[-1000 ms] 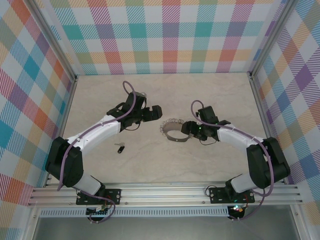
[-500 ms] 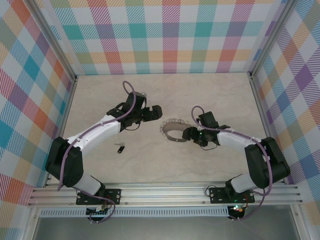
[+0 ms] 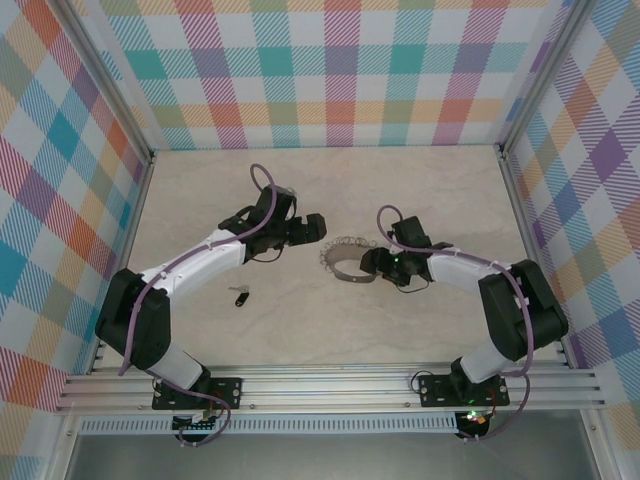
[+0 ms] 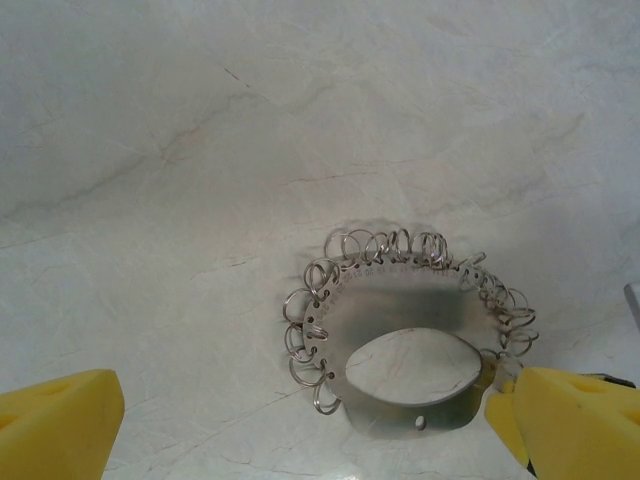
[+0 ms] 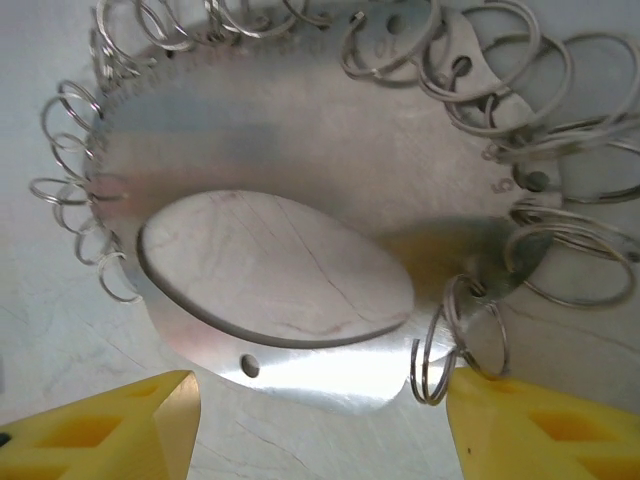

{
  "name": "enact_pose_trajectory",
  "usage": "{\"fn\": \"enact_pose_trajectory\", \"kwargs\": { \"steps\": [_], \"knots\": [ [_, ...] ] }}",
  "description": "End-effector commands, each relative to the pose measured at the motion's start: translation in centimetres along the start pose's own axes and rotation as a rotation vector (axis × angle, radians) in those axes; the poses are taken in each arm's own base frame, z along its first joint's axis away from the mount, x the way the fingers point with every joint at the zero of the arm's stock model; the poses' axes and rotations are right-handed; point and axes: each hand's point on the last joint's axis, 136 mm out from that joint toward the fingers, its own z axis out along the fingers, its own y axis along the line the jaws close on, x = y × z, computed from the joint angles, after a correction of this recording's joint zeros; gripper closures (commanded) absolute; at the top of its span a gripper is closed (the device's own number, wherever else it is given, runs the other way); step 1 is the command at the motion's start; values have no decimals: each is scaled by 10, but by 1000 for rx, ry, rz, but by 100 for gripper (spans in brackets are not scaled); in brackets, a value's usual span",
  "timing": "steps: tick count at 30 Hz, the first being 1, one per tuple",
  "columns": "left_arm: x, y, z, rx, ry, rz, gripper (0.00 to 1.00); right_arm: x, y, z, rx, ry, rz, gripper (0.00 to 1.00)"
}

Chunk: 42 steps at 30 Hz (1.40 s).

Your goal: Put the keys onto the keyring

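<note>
While the keyring [image 3: 346,262] lay flat on the table [image 3: 300,340] between your two arms, your right pincer [image 3: 372,263] sat low at the edge of it that faced the right arm. From the right wrist camera you saw its yellow fingertips [image 5: 100,430] standing apart, one on each side of the plate's rounded near edge, so that this edge reached just into the gap. Whether either pad actually touched the metal could not be told. A loose split ring [image 5: 462,345] hung from the rim just beside the right-hand fingertip, and the oval opening [image 5: 275,265] in the plate showed the marbled table through it. Your left pincer [image 3: 312,228] was spread wide and held nothing. It hovered near the keyring on the opposite, farther side, and its wrist camera had the keyring ahead of the fingertips and clear of both. The key [image 3: 241,296] lay alone on the table on the near side of the left forearm, well apart from the keyring and from both pincers. As for writing, small stamped characters [image 5: 510,186] sat beside the holes along the plate's rim. One near the right rim looked like a 5, another near the top seemed to begin with a 0, and the rest were too blurred or too small for you to read.
</note>
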Motion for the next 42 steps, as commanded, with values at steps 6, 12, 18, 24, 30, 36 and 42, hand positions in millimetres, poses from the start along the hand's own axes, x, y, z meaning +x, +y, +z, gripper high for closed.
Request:
{"fn": "enact_pose_trajectory", "kwargs": {
  "steps": [6, 12, 18, 24, 30, 36, 42],
  "knots": [
    [-5, -10, 1, 19, -11, 8, 1, -15, 3, 1, 28, -9, -48, 33],
    [-5, -10, 0, 21, -14, 9, 1, -13, -5, 2, 56, -9, -47, 33],
    [-5, -10, -1, 24, -13, 10, 1, -10, -17, -7, 88, -31, -40, 34],
    [-2, -10, -1, 24, -10, 7, 1, -8, -23, -14, 102, -45, -35, 40],
    [-2, -10, -2, 27, -13, 4, 1, -5, -19, -14, 77, -32, -41, 58],
    [-1, -11, -2, 29, -12, 7, 1, -3, -18, -12, 64, -24, -42, 72],
    [-1, -12, -1, 30, -11, 7, 1, -5, -14, -13, 50, -26, -38, 74]
  ]
}}
